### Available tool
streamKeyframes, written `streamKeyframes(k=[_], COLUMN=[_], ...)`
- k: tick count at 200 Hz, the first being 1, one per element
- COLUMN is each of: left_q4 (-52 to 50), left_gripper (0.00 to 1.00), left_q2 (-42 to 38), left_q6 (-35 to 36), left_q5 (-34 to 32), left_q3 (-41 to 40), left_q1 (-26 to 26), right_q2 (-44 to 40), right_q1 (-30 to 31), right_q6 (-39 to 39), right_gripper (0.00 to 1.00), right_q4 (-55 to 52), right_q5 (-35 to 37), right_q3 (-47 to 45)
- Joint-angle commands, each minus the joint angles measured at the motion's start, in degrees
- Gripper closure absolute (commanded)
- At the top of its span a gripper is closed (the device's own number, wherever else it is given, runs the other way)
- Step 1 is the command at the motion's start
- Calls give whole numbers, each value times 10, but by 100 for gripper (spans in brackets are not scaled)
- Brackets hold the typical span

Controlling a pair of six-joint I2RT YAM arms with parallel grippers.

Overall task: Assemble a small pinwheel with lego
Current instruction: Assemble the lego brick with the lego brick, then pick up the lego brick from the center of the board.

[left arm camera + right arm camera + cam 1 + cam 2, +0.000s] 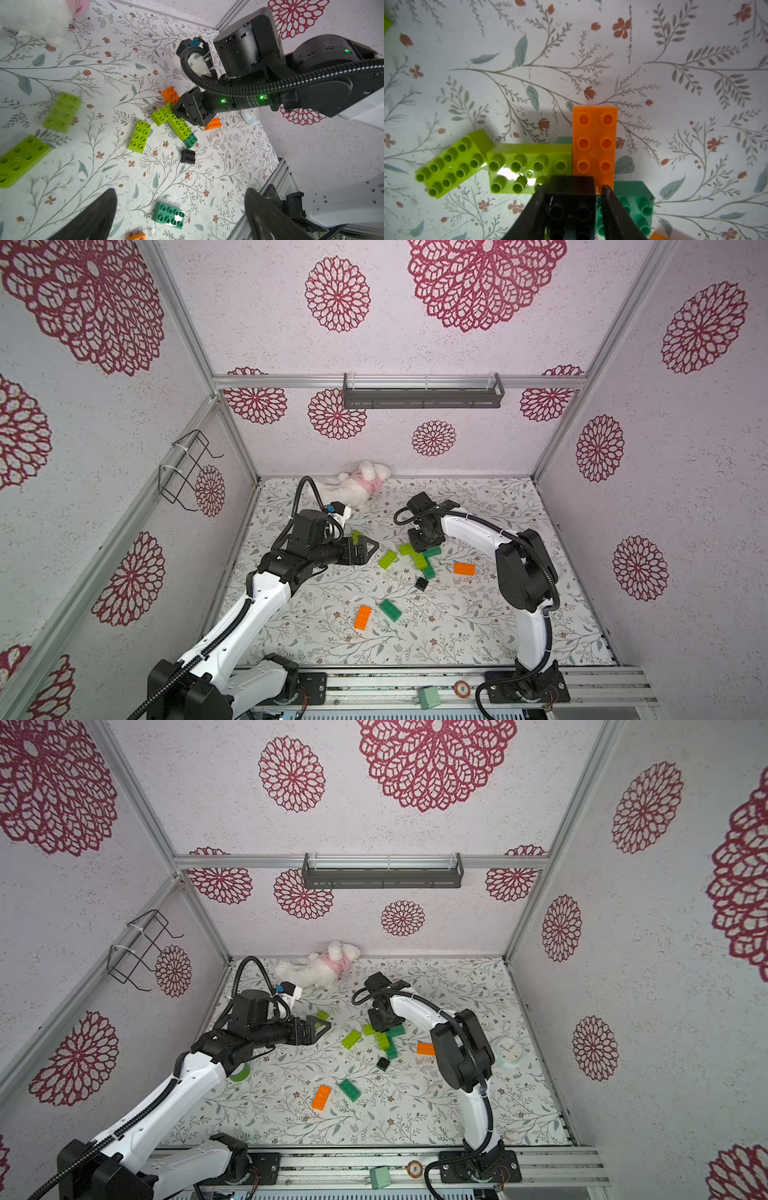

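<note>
The right tool points straight down. Its two dark, tapered fingers flank a small square black brick. A sliver of green shows between that brick and one finger, so I cannot tell whether they press on it. The glossy, studded black brick sits on top of a cluster near the middle of the bench. In the cluster, an oblong orange brick with hollow round studs has a shiny lime brick butted square against its long side. A dark green brick pokes out beside them. A second lime brick lies askew just beside the first.

The left tool hovers well to the side with its fingers spread wide and nothing between them. A third lime brick lies just behind it.

Loose plastic pieces lie nearer the front: a second black brick, a loose dark green brick, a loose orange brick next to it, and a far orange brick.

The bench has a matte white cover printed with grey-green twigs and rust flowers. A fluffy white plush toy in pink lies at its back edge. The pale, grainy walls carry crimson lace rosettes between aluminium posts. A grey rail shelf hangs on the back wall and a black wire holder on a side wall.
</note>
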Motion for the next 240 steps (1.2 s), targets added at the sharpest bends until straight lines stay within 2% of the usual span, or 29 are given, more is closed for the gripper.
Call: streamKeyframes(k=[1,29,61,95,201,240], left_q4=[-4,-5,-6,-6,-8,-10], left_gripper=[3,3,3,3,3,3], left_q2=[-10,-8,-8,-7,-9,-9], left_q6=[12,13,13,12,15,17], left_q5=[-6,-6,-6,-7,-14,-15], left_q3=[16,16,17,17,16,18], left_q1=[-4,-4,-4,-6,-9,-11], right_q2=[-25,-38,-42,-37,-30,-28], right_q1=[-4,-4,-4,-4,-4,-5], right_q6=[11,11,12,15,19,21], right_gripper=[51,45,44,53,74,89], right_q4=[-21,-26,-29,-26,-29,-22], right_q5=[5,-7,-26,-34,-16,-16], right_q3=[11,22,19,19,2,-23])
